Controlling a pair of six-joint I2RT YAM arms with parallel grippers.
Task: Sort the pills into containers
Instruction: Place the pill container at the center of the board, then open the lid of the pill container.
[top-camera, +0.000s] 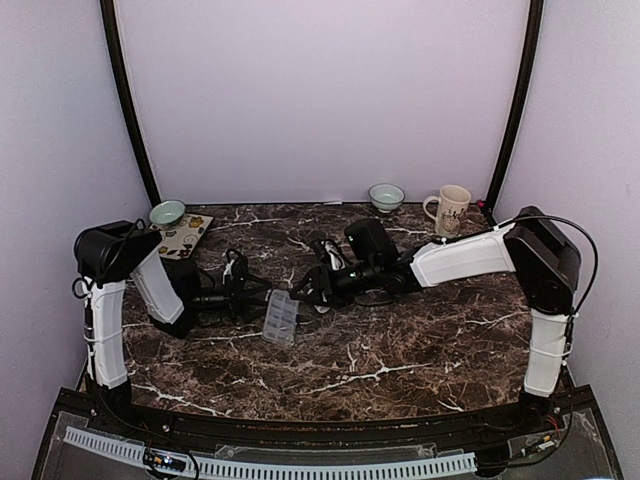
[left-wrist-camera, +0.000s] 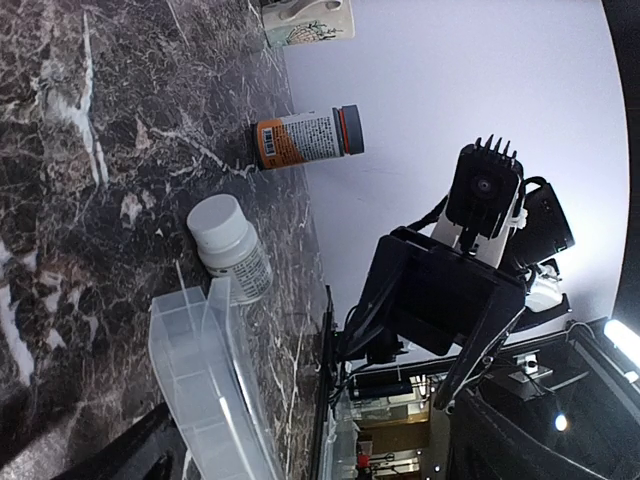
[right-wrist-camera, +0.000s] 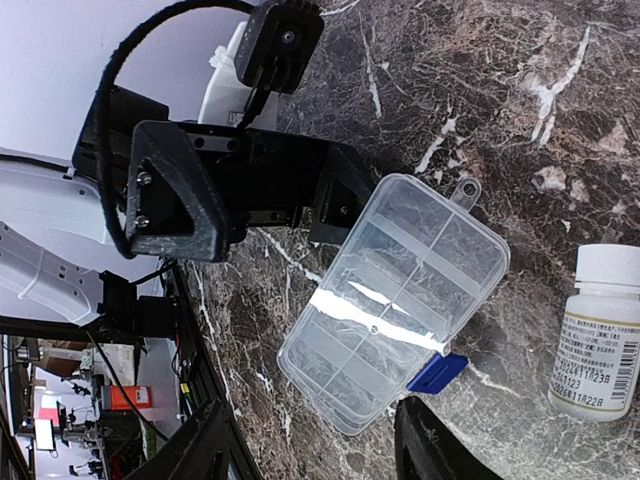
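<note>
You're looking at an early stage: box (right-wrist-camera: 395, 300) mid-frame showing empty compartments, bottle (right-wrist-camera: 600, 335) at right sitting capped, right gripper (right-wrist-camera: 315, 432) part open below, left gripper (top-camera: 255, 297) opening impossible to tell.

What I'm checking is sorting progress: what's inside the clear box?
Through the clear box, the compartments look empty: no pills visible. Glare across the middle hides a strip.

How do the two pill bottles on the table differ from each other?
The orange-labelled bottle has a dark grey cap; the white bottle has a white cap and a pale label. The white bottle sits beside the clear organizer box; the orange-labelled bottle is farther off. Both are capped.
</note>
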